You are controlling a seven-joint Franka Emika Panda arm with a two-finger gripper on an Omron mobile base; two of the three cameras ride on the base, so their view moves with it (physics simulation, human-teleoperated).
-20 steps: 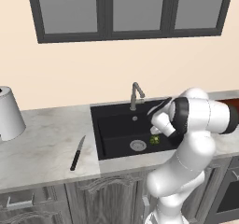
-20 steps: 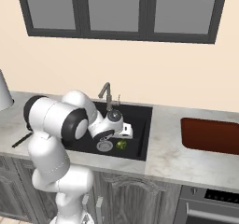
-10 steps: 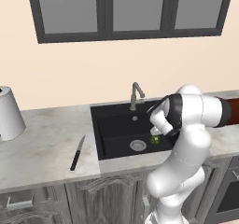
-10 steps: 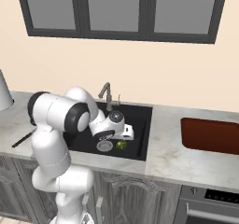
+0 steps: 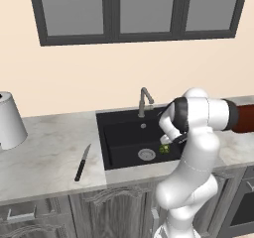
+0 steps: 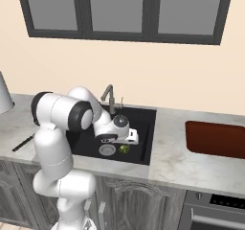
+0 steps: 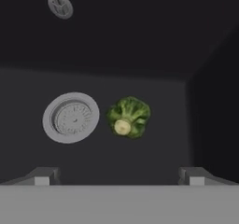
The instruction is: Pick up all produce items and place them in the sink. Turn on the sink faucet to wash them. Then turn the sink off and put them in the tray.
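Lying stem-up on the black floor of the sink (image 5: 115, 133), the broccoli floret (image 7: 128, 116) sits at centre frame in the hand view, just right of the round silver drain (image 7: 71, 117), with the fingers (image 7: 43, 176) spread wide and holding nothing. At right in the right base view is the reddish-brown tray (image 6: 215, 139); the left base view instead catches the faucet (image 5: 144, 100) and a knife (image 5: 82, 162) on the desk (image 5: 44, 150) at lower left.
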